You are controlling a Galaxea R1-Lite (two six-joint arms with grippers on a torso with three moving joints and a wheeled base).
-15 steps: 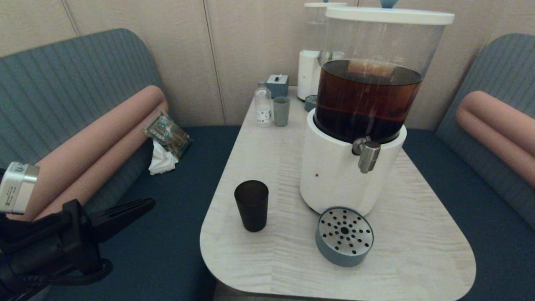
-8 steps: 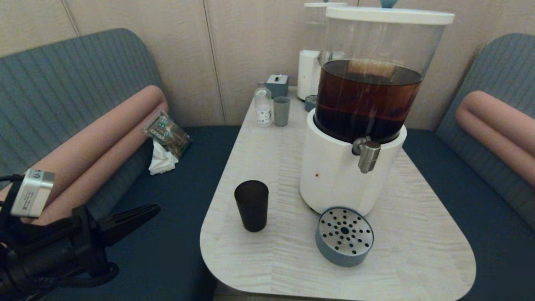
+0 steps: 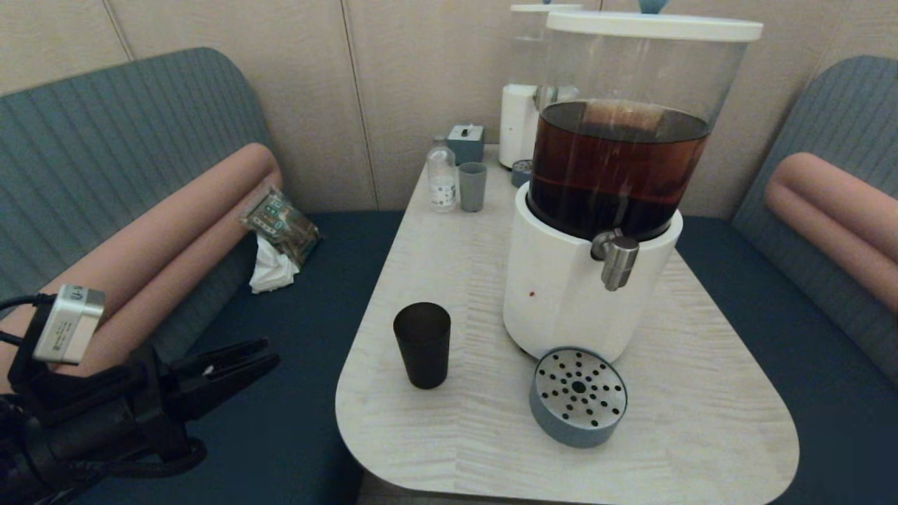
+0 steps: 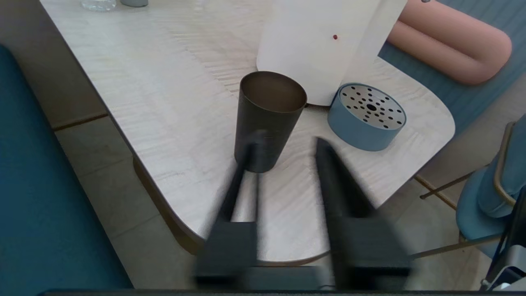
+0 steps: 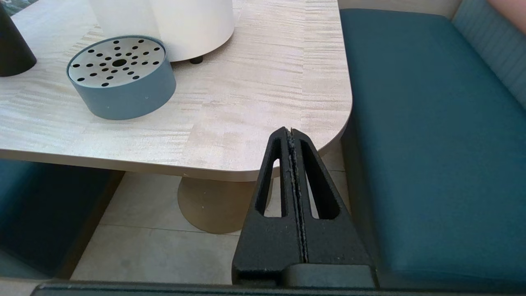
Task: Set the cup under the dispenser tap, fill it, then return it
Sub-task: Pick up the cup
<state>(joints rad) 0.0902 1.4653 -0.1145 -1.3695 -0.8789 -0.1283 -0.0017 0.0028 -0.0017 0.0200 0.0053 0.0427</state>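
Left gripper (image 3: pixel 263 353) low off table's near-left corner, fingers spread apart, holding nothing, pointed at cup (image 3: pixel 422 344). Right gripper (image 5: pixel 291 132) parked below table's near-right edge, fingers pressed together, empty.

Progress: nothing done. Cup ungrasped, looks empty, upright on table (image 3: pixel 701 435), well apart from left gripper, ahead and to its right. In left wrist view, cup (image 4: pixel 267 119) sits in line with gap between fingers.

Tap (image 3: pixel 616 257) right of cup, over drip tray (image 3: pixel 578 396). Left: grasp, place, fill, return.
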